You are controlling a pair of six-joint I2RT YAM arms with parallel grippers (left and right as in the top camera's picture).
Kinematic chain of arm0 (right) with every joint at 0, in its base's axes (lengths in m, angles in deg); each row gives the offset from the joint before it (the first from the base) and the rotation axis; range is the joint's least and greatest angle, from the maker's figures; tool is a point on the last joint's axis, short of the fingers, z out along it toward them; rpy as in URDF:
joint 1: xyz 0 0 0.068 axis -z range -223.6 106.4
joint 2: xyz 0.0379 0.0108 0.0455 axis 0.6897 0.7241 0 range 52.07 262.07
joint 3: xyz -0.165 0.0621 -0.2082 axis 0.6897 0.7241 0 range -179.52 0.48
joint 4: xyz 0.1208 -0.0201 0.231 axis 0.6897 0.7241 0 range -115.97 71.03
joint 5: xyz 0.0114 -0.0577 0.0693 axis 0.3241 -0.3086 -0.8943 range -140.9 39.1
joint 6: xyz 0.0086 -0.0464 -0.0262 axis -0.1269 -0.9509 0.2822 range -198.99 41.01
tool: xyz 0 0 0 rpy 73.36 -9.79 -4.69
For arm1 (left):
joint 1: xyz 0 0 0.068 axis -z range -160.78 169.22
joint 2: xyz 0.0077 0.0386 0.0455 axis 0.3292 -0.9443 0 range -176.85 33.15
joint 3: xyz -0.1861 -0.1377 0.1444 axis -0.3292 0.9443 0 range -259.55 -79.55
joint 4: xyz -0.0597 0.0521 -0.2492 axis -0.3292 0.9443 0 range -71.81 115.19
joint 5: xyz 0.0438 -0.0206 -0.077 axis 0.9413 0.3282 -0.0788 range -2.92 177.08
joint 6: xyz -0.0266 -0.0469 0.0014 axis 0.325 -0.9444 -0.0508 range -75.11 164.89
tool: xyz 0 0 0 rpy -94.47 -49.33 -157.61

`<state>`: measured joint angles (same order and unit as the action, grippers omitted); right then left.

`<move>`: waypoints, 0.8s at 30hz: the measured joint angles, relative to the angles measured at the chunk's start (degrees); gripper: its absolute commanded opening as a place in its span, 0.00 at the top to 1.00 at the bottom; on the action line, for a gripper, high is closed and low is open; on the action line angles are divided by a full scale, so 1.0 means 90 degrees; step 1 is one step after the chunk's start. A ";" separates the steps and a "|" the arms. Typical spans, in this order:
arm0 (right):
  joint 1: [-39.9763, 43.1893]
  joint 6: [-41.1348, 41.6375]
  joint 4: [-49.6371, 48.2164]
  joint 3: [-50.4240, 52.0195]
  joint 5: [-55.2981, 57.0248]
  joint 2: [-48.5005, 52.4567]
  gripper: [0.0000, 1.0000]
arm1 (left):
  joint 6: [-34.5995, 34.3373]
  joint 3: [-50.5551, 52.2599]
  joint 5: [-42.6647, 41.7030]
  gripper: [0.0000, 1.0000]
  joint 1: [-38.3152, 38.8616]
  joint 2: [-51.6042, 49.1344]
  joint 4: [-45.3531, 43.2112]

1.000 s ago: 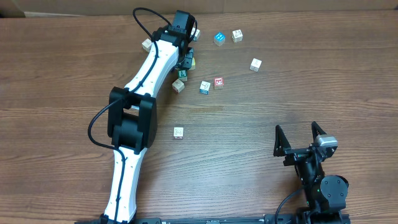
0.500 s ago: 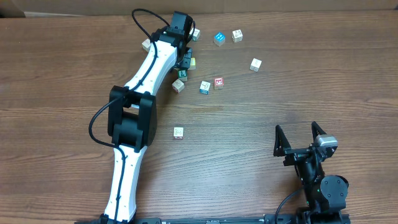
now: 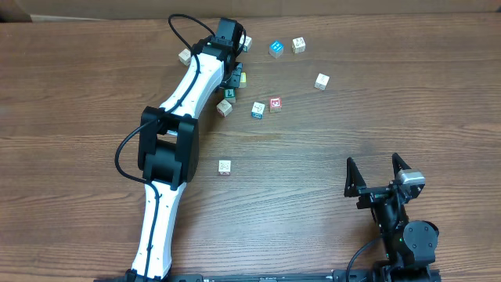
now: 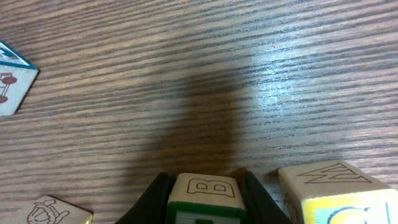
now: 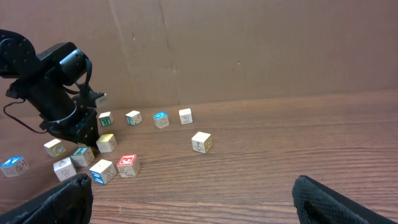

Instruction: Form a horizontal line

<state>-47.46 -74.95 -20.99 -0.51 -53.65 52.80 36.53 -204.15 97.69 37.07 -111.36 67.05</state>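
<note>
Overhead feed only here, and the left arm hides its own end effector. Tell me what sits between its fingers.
Observer: In the left wrist view, the left end effector has its fingers against both sides of a wooden cube lettered B.
Operator: Name whatever crowds that cube.
Observer: A yellow-faced cube stands just to its right in that view, with only one finger between them.
Operator: Report anything ahead of it.
Observer: A blue-edged cube lies further ahead, at the far left edge of that view.

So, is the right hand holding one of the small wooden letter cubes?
No, the right hand is spread wide open, with only bare brown wooden table between its fingers.
</note>
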 measured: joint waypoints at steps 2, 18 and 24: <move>0.0002 0.0000 0.0000 0.0000 0.0000 0.0000 0.00 | 0.0000 -0.0073 0.0000 0.82 0.0000 0.0000 0.0134; 0.0002 0.0000 0.0000 0.0000 0.0000 0.0000 0.00 | -0.0265 -0.0639 0.0141 0.91 0.0000 0.1503 0.2263; 0.0002 0.0002 0.0005 0.0000 0.0000 0.0000 0.00 | -0.0746 -0.0794 0.0078 0.92 0.0000 0.2552 0.3589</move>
<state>-47.44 -74.93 -20.95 -0.51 -53.65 52.80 29.82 -211.30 98.39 37.07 -88.38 99.35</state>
